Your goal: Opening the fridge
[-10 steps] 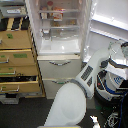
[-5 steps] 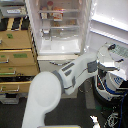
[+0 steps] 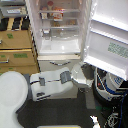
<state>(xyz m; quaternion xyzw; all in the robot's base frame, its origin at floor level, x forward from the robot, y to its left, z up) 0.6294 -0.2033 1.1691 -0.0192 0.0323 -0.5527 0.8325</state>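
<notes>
a: where's the tall off-white fridge [image 3: 59, 50], and how would it handle?

b: it stands in the middle of the exterior view, just beside a tan wooden drawer cabinet [image 3: 17, 50] on that view's left. its large upper door [image 3: 107, 37] is already swung wide toward the view's right, so the shelves [image 3: 60, 22] inside show. i'd judge the door rigid and fairly heavy, swinging on its hinge rather than lifting, with smooth, likely slippery panels. the free edge of the door is the sensible place to push or pull; lower down, the curved silver handle [image 3: 59, 63] is the natural hold.

a: and the counts?

b: one fridge, one open door with one green-lettered sticker [image 3: 118, 48]. one lower drawer front shows clearly; anything beneath is hidden by the white and grey robot arm [image 3: 50, 84]. several cabinet drawers, too blurred to count exactly.

a: the jaws?

b: the gripper [image 3: 85, 80] sits below the open door's lower edge, near the drawer front. i cannot tell whether the jaws are spread or closed; it's too blurred.
</notes>
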